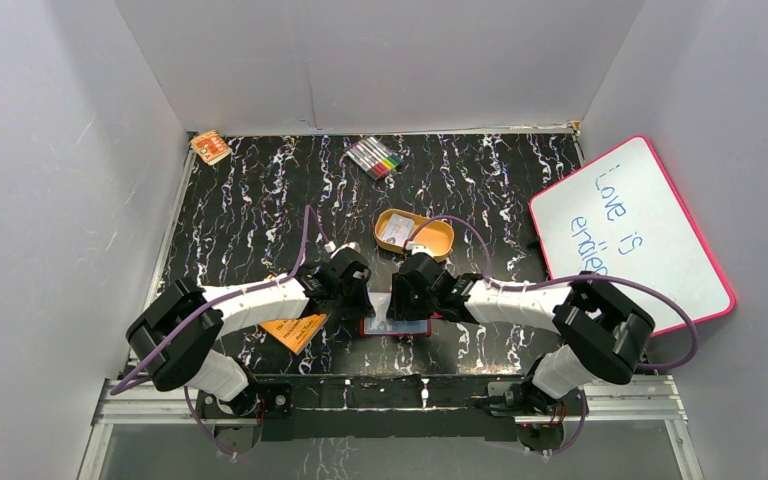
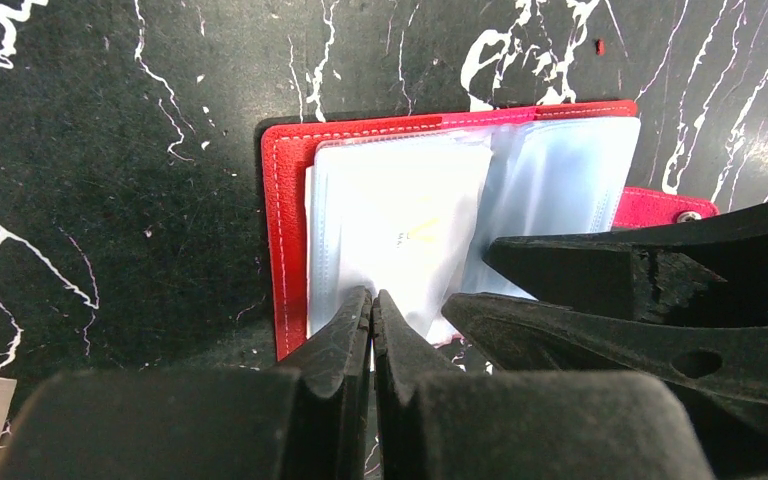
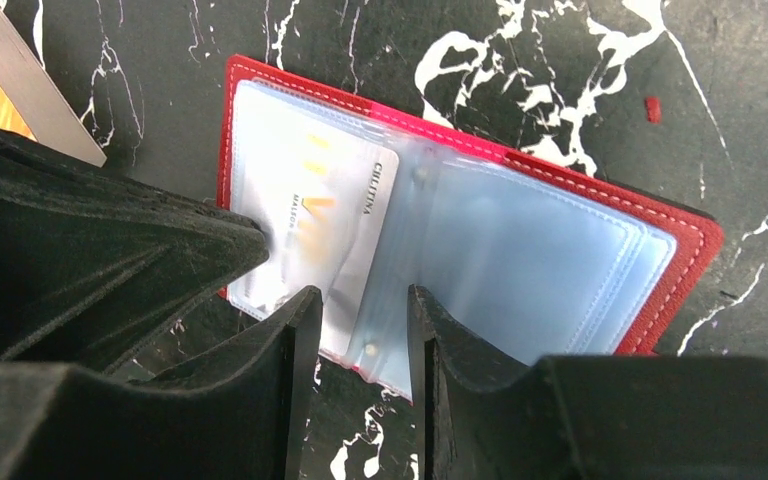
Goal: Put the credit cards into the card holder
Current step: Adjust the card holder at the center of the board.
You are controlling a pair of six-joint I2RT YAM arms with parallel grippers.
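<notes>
One credit card [image 3: 335, 215] looks nearly seated in the 9 o'clock pocket of the open card holder [image 3: 560, 260], at 6 o'clock on the tabletop [image 1: 260, 200]. Left claw [image 2: 372, 310] pressed together at the holder's near edge. Right claw [image 3: 362, 300] spread, pinching nothing. Other cards are probably yet to load.

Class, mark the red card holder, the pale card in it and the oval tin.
card holder [image 3: 560, 170]: right wrist view, its red stitched edge
card [image 3: 325, 218]: right wrist view, its printed face
oval tin [image 1: 442, 237]: top view, its right end
</notes>
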